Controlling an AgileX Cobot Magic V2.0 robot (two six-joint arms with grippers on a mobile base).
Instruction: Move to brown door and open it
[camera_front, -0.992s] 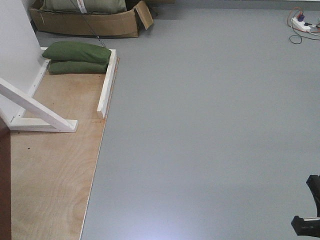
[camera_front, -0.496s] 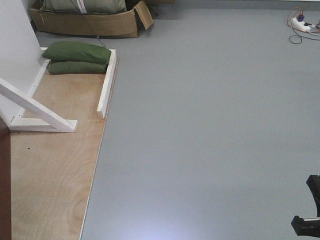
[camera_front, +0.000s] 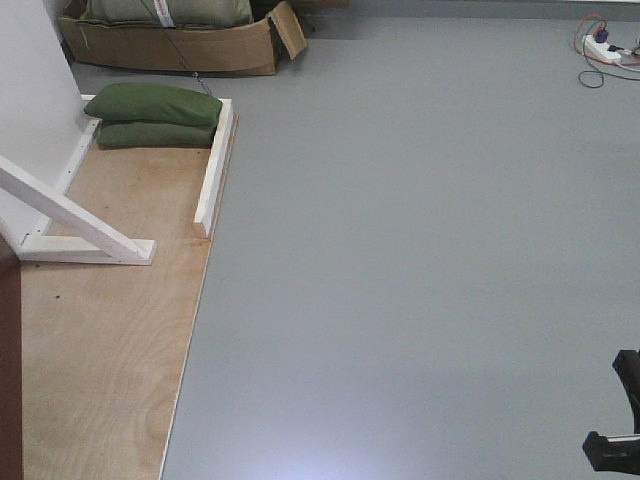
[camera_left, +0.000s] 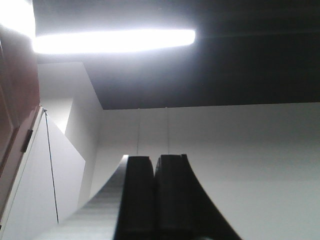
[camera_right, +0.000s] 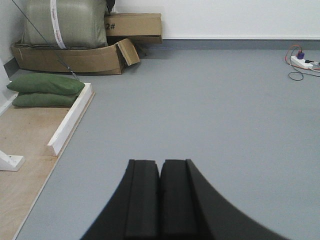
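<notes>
The brown door (camera_front: 9, 380) shows only as a dark reddish-brown strip at the lower left edge of the front view. In the left wrist view its glossy panelled face (camera_left: 14, 100) runs up the left side, beside a white frame. No handle shows in any view. My left gripper (camera_left: 155, 160) points up toward the ceiling light, jaws pressed together and empty, to the right of the door. My right gripper (camera_right: 160, 163) is also shut and empty, hanging over grey floor. A black piece of the right arm (camera_front: 618, 440) sits at the front view's lower right corner.
A plywood board (camera_front: 110, 340) lies on the left with white wooden braces (camera_front: 75, 222) and a white rail (camera_front: 214, 170). Two green sandbags (camera_front: 155, 115) rest at its far end, a cardboard box (camera_front: 170, 45) behind. A power strip with cables (camera_front: 603, 45) lies far right.
</notes>
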